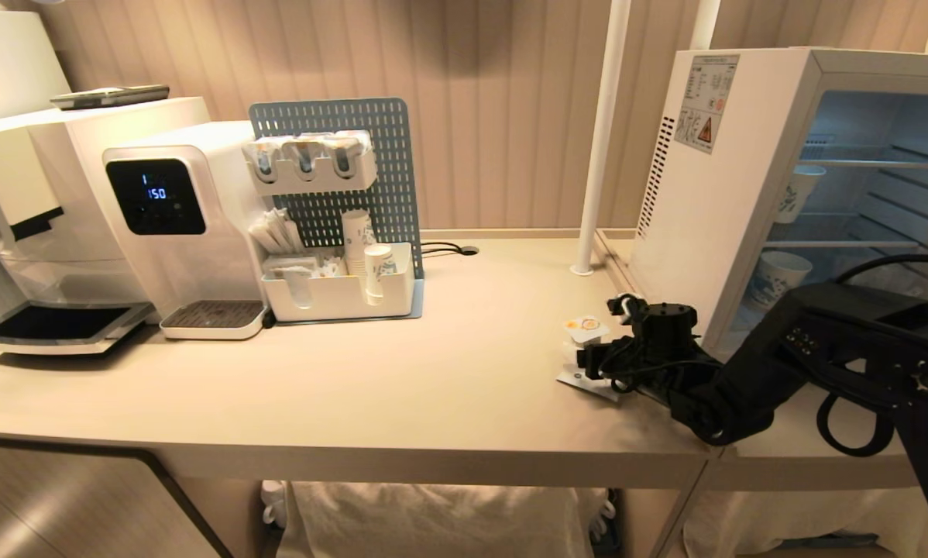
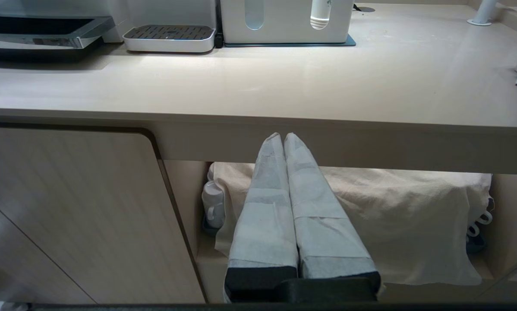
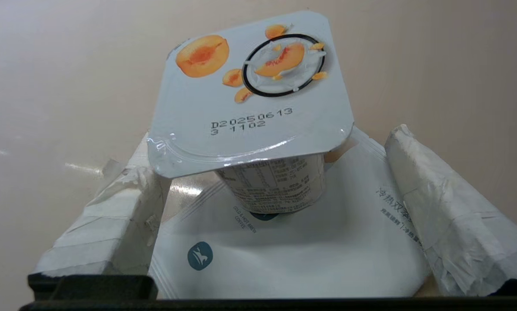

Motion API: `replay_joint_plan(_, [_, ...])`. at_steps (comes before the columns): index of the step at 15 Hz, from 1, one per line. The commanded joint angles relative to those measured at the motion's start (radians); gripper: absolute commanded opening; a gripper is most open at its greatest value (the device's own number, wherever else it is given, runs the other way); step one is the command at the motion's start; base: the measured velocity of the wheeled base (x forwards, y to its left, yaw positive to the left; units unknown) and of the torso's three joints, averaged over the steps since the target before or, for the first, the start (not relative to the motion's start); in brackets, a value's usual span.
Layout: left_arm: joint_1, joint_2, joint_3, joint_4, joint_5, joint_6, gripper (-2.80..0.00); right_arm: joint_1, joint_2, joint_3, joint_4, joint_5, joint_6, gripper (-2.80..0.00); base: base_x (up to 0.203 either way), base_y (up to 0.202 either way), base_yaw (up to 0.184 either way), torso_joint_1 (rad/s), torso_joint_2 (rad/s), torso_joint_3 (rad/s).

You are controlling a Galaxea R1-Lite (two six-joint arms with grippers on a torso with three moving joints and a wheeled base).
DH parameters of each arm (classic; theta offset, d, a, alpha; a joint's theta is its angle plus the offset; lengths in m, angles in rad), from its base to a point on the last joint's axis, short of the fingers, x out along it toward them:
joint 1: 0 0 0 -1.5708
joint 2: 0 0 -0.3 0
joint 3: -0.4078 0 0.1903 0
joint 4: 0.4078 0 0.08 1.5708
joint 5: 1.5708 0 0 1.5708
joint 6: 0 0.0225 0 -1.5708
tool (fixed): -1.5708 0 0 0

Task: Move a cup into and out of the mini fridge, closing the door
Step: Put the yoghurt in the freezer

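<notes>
— Right now, where is the cup (image 3: 258, 112), the tiny white plastic tub with a peel lid printed with orange peach slices, to be found?

— It is seen upright on a flat white sachet (image 3: 293, 255) lying on the pale beige desk (image 1: 355, 387), just beside the mini fridge (image 1: 712, 194), the white box-shaped cabinet with wire shelves. The tub is placed off the fridge's near front corner, outside the cabinet.

— And how is the right hand (image 1: 588, 356) held?

— Its tape-wrapped fingers (image 3: 439, 207) are spread wide, one on each side of the tub, low over the sachet. No contact with the tub's walls can be made out; a gap is visible on both sides. Nothing is gripped.

— Is the fridge shut?

— No. Its interior is exposed, and two taller blue-patterned white paper cups (image 1: 778, 279) are seen on the shelves inside. The door itself cannot be made out in any view.

— What about the left hand (image 2: 283, 136)?

— It is parked below the desk's front edge, away from the fridge, its wrapped fingers pressed together with nothing between them. A cream cloth (image 2: 414, 216) is seen beneath the desk behind it.

— Anything else on the desk?

— Well apart from the fridge, a white drinks machine with a black screen (image 1: 170, 217) and a grey-blue pegboard organiser (image 1: 340, 209) are set against the wall.
</notes>
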Motion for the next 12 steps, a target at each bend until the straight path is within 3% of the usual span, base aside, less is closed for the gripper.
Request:
replay_joint_plan(1, [0.0, 0.002, 0.002, 0.0, 0.0, -0.001, -2.8, -0.001, 0.005, -0.044, 0.028, 0.0, -0.001, 0.0, 0.0, 0.0, 0.0, 0.0, 0.0, 0.0])
replay_joint_plan(10, [0.0, 0.002, 0.002, 0.0, 0.0, -0.001, -2.8, -0.001, 0.04, -0.162, 0.141, -0.005, -0.008, 0.0, 0.0, 0.0, 0.0, 0.0, 0.0, 0.0])
replay_joint_plan(11, [0.0, 0.002, 0.002, 0.0, 0.0, -0.001, -2.8, -0.001, 0.042, -0.162, 0.138, -0.017, -0.009, -2.8, 0.0, 0.0, 0.0, 0.0, 0.0, 0.0])
replay_joint_plan(12, [0.0, 0.002, 0.002, 0.0, 0.0, -0.001, -2.8, -0.001, 0.043, -0.162, 0.135, -0.019, -0.009, -2.8, 0.0, 0.0, 0.0, 0.0, 0.0, 0.0])
